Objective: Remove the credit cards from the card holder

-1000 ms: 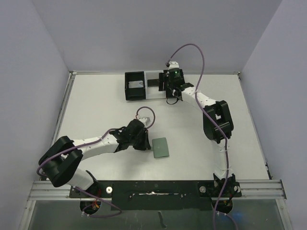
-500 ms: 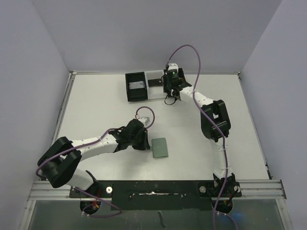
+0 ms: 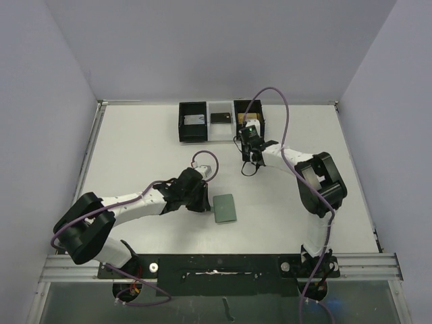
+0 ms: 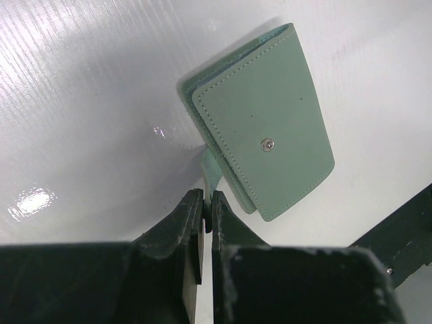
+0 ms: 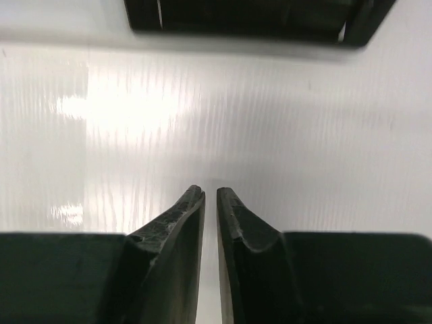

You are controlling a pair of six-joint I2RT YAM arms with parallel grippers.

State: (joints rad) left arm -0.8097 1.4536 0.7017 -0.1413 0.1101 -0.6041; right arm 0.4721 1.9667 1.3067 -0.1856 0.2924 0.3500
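Now my left gripper (image 4: 206, 197) is pinched closed, its tips at the strap of the folded green card holder (image 4: 270, 135) lying on the white table (image 4: 81, 101). Farther right, my right gripper (image 5: 210, 194) hangs nearly closed and empty, near black boxes (image 5: 243, 17).

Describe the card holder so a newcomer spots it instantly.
On the white table, look near the middle, at the tip of the left claw. The card holder is the flat sage-green folded wallet with a metal snap, unlike the black open boxes along the far edge.
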